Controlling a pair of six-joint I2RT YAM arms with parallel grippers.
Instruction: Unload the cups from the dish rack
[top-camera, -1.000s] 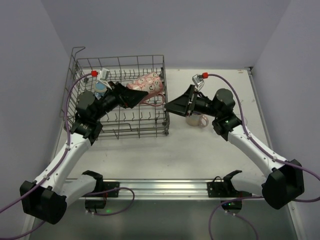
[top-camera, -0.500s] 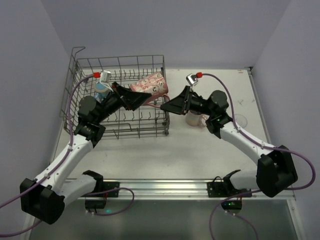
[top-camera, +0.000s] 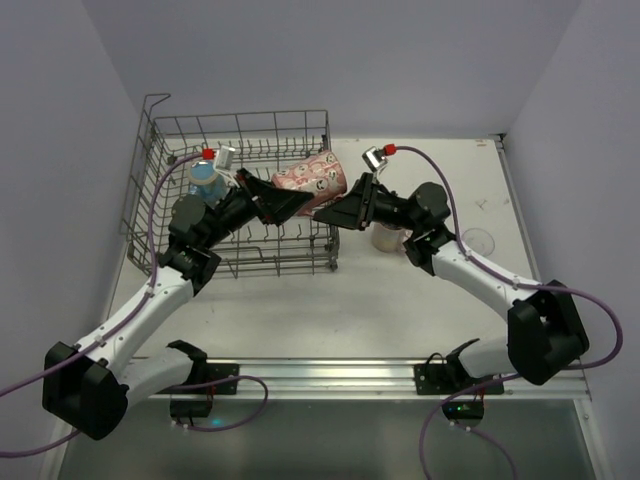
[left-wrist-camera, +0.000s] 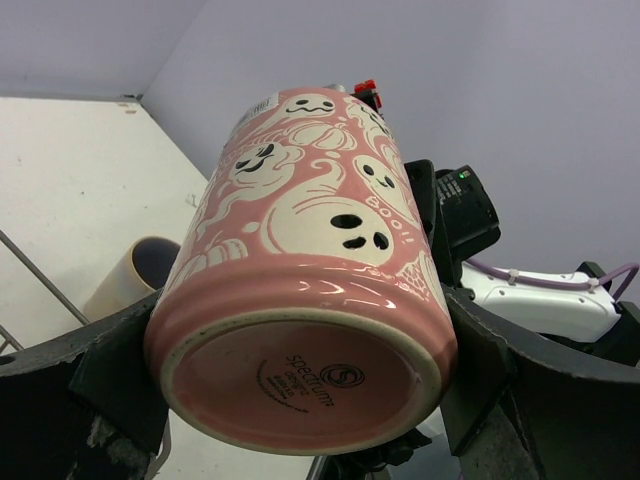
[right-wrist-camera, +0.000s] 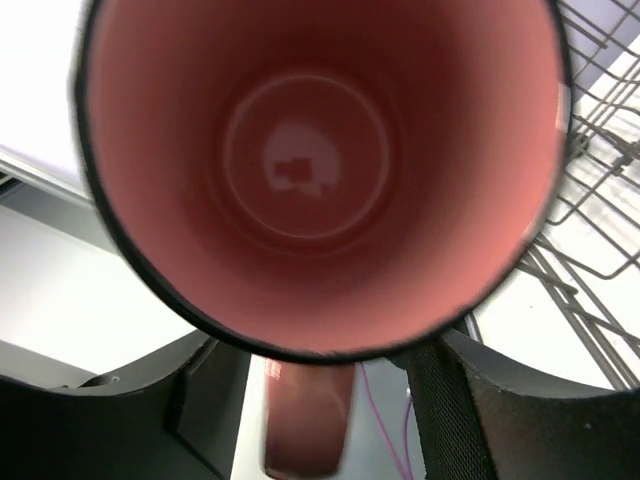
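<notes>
1. The counter (top-camera: 400, 300) is a flat, matt white sheet boxed in by plain lavender walls (top-camera: 350, 60), with a silver rail (top-camera: 320, 375) along its near edge
2. At far left the dish rack (top-camera: 240, 128) stands on it: thin grey wire, tall gridded sides, rows of upright prongs. A pale blue thing (top-camera: 203, 178) sits near its far left corner, too small for me to name
3. My left tool (top-camera: 282, 203) is clamped on the base end of the pink mug (top-camera: 312, 176), black fingers (left-wrist-camera: 110, 380) pressed to both sides
4. That mug lies on its side in the air over the rack's right edge, base toward my left arm, mouth toward my right. It has glossy pink glaze, raised cream ghosts, a bare cream foot with a printed mark, and a smooth pink inside
5. My right tool (top-camera: 345, 210) has its fingers (right-wrist-camera: 450, 400) apart on either side of the mug's handle; I cannot tell whether they press it
6. Just right of it, partly under my right arm, a cream mug (top-camera: 388, 238) stands upright on the counter
7. Further right, a clear tumbler (top-camera: 480, 241) shows only faintly
</notes>
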